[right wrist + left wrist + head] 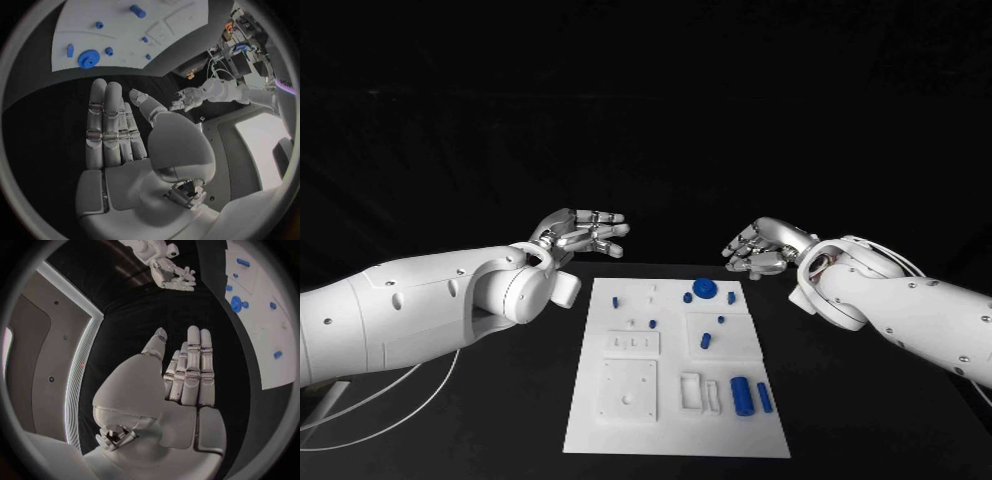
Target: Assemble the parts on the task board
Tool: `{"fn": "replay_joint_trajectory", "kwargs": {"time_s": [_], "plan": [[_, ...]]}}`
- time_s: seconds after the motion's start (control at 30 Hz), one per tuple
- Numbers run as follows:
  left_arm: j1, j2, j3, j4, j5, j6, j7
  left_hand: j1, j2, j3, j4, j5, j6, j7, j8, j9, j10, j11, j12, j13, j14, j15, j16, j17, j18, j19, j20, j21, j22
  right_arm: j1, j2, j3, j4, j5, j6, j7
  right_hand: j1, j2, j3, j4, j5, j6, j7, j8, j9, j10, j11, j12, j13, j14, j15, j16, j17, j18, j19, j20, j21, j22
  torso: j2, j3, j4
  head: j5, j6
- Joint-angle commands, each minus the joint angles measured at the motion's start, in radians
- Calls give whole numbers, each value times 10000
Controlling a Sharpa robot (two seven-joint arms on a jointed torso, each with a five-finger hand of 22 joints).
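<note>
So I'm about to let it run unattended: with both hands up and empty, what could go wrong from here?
Likely risks:
1. The small blue parts, such as the round blue gear-like disc, sit close together on the white task board; a broad silver left hand or right hand could knock neighbours.
2. The two upright blue cylinders may topple if brushed.

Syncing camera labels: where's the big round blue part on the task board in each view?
Head view: big round blue part near the far end of the task board, right of its centre line.
Left wrist view: same part at the board's near edge, beyond the left hand.
Right wrist view: beyond the right hand.
Shared landmark: small blue piece close beside it.
</note>
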Motion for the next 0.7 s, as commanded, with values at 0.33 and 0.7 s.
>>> {"fn": "replay_joint_trajectory", "kwargs": {"time_s": [0.33,0.7], "plan": [[351,-671,16,1313,-789,554,73,-355,-364,189,9,-65,88,-81,-78,-12,-510,1,-26,17,-188,4,240,835,-23,-214,11,710,187,110,462,5,-48,-2732,-40,-1197,-186,-776,1370,311,-421,-88,-29,36,82,314,-92,74,92,13,-210,1570,1821,261,503,-243,3151,3340,630,-141,91,-193,328],[521,-876,13,1774,-1179,484,-113,-427,-687,409,267,-100,-30,-114,-73,-17,-783,-12,-19,20,-226,-11,204,929,10,-171,-4,973,190,182,970,-203,-271,-3479,-101,-1532,-338,-957,1383,478,-448,-84,-36,33,116,173,-49,75,62,45,-145,1512,1816,199,297,-157,3816,4729,881,-213,203,-206,389]]}}
